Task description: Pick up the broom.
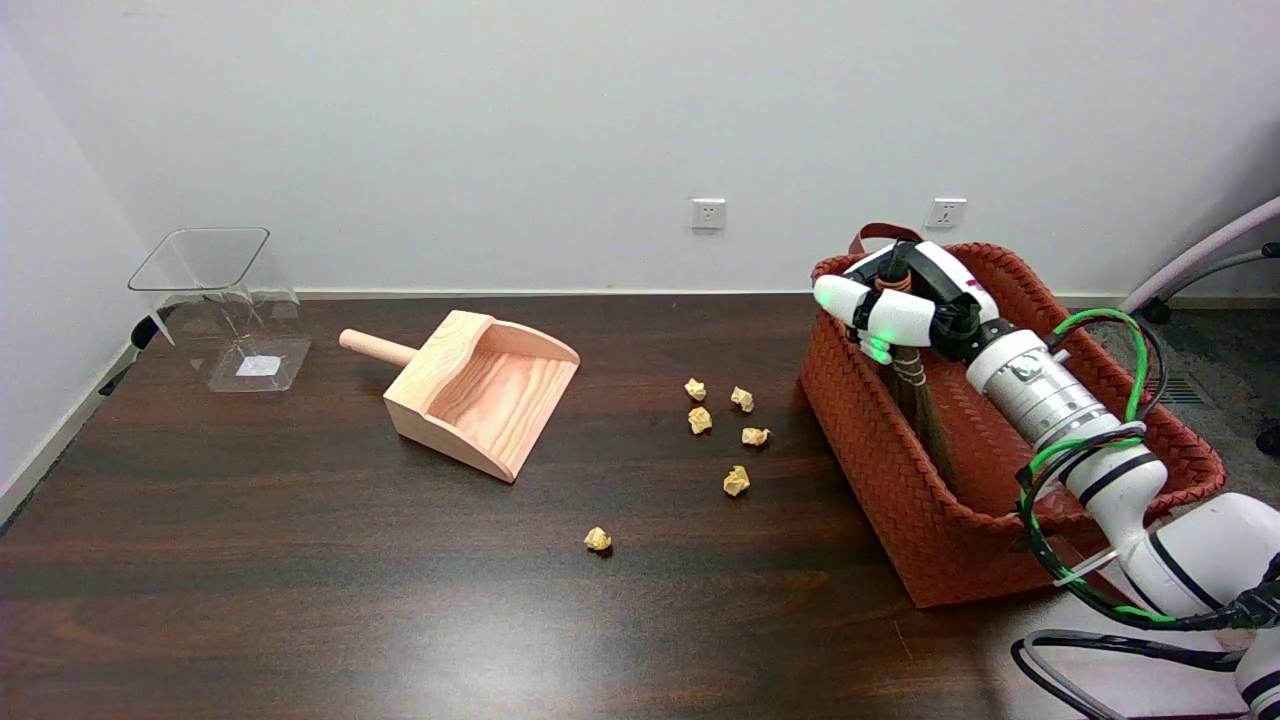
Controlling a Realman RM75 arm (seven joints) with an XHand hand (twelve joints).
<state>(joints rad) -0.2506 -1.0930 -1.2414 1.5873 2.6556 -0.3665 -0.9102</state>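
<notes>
The broom [918, 400] is a small hand broom with dark brown bristles and a wound handle. It stands tilted inside the red woven basket [900, 500], bristles pointing down toward the basket's near side. My right hand [900, 300] is over the basket's far left corner, its fingers wrapped around the broom's handle. The top of the handle shows above the fingers.
A wooden dustpan [480, 395] lies left of centre. Several crumpled paper scraps [737, 480] are scattered between the dustpan and the basket. A clear plastic bin [225, 305] stands at the far left. An office chair shows at the far right edge.
</notes>
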